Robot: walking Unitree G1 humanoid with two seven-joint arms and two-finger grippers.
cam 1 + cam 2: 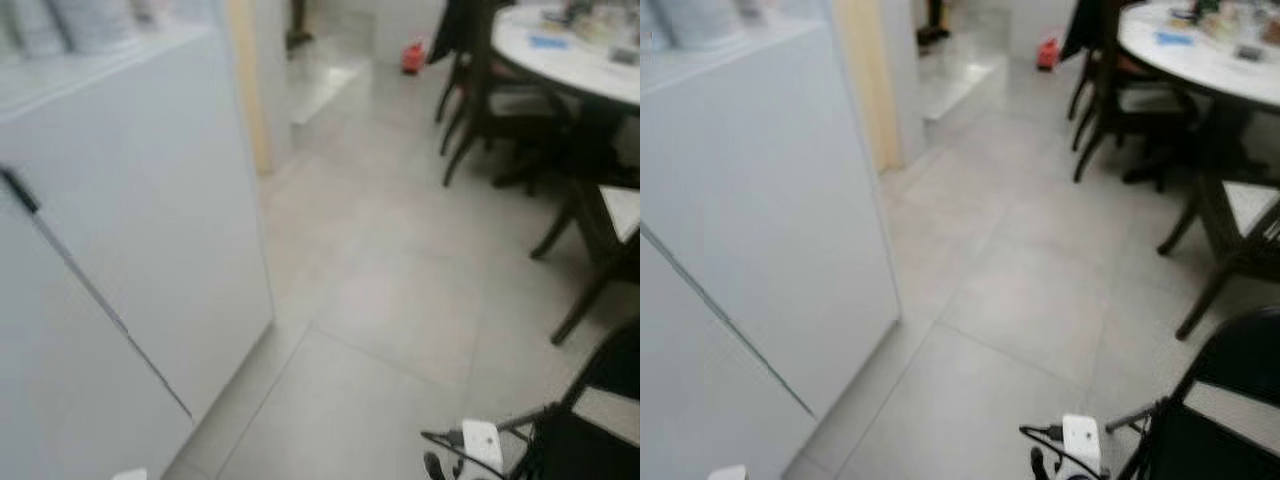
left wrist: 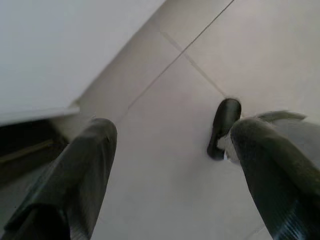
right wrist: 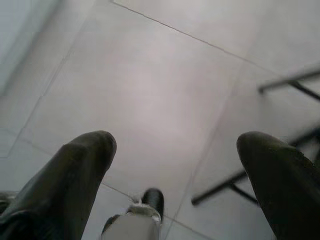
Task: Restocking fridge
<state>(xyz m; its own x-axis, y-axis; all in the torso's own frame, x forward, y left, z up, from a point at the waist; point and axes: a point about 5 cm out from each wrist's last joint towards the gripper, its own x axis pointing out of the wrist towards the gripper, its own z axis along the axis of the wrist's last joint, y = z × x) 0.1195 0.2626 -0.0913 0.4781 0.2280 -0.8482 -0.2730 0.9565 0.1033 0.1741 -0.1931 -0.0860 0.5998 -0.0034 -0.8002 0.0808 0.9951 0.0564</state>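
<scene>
A low white cabinet (image 1: 150, 220) fills the left of the head views, its doors shut and a thin dark seam running down between them. Pale containers (image 1: 90, 20) stand on its top. My left gripper (image 2: 172, 132) hangs open over the grey floor tiles close to the cabinet's lower edge (image 2: 45, 107), with nothing between its fingers. My right gripper (image 3: 175, 142) is open too, empty, above bare tiles and near thin black chair legs (image 3: 285, 82). Part of my right arm (image 1: 482, 442), white with cables, shows at the bottom of the left eye view.
A round white table (image 1: 570, 55) with clutter on it stands at the right, with dark chairs (image 1: 490, 100) around it. Another black chair (image 1: 600, 410) is close by my right side. Open tiled floor (image 1: 390, 290) runs ahead toward a doorway, where a small red object (image 1: 413, 57) lies.
</scene>
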